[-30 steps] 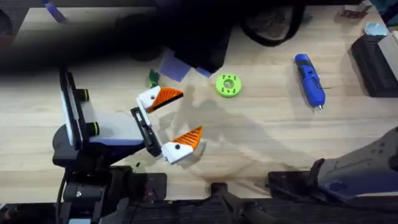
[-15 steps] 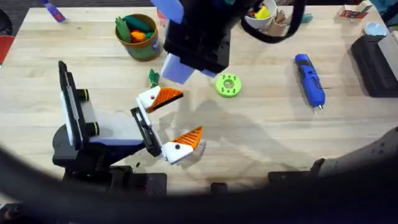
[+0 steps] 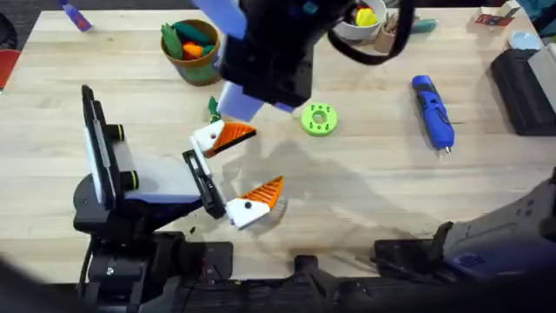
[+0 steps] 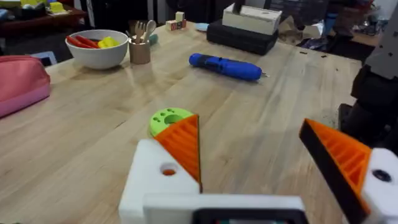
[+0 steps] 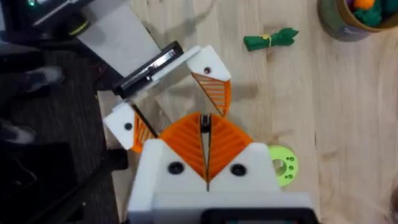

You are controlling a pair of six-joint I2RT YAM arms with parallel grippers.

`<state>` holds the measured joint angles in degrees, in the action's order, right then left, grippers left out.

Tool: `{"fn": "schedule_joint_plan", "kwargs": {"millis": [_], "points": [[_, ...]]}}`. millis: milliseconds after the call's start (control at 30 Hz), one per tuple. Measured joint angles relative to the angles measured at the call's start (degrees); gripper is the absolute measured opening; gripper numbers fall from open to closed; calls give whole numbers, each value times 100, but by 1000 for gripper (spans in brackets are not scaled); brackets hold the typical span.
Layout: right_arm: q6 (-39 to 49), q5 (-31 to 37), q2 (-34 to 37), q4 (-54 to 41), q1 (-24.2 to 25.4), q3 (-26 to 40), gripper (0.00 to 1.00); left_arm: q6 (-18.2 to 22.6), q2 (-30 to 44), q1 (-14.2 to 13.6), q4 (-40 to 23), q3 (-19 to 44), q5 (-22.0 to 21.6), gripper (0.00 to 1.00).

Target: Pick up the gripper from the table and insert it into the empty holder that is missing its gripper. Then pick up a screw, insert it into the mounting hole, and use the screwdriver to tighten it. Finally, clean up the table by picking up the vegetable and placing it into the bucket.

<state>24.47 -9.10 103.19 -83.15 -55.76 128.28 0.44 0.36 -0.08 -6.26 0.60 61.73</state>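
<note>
My left gripper (image 3: 266, 158) rests open on the table, and each of its two white holders bears an orange finger. The far holder (image 4: 163, 180) carries the orange gripper (image 4: 183, 143), and its mounting hole (image 4: 168, 170) looks unfilled. The other holder (image 4: 380, 180) shows a dark screw head. My right gripper (image 5: 204, 118) is shut on a screw and hangs high above the left one. The right arm (image 3: 269, 56) looms dark under the camera. The vegetable (image 3: 215, 109) (image 5: 270, 39) lies beside the far finger. The bucket (image 3: 191, 48) stands behind it. The screwdriver (image 3: 433, 111) (image 4: 225, 66) lies at the right. I cannot make out another loose screw.
A green disc (image 3: 319, 120) lies right of the vegetable. A white bowl (image 3: 365, 22) of toy food and a small cup (image 4: 139, 51) stand at the back. A black box (image 3: 526, 87) sits at the right edge and a pink pouch (image 4: 22, 84) at the back, near the middle.
The right arm has shifted under the camera, uncovering the bucket and the bowl, which were dark a second ago. The left gripper and the table's things have stayed put.
</note>
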Motion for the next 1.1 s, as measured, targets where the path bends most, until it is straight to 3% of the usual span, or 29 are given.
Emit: {"fn": "schedule_joint_plan", "kwargs": {"millis": [433,733,1100], "points": [[4,0,673,-242,-390,628,6,-2,0,0,0,0,0,985],[52,33,905,-219,-456,661,6,-2,0,0,0,0,0,985],[16,540,1054,-56,-460,670,6,-2,0,0,0,0,-1,985]]}}
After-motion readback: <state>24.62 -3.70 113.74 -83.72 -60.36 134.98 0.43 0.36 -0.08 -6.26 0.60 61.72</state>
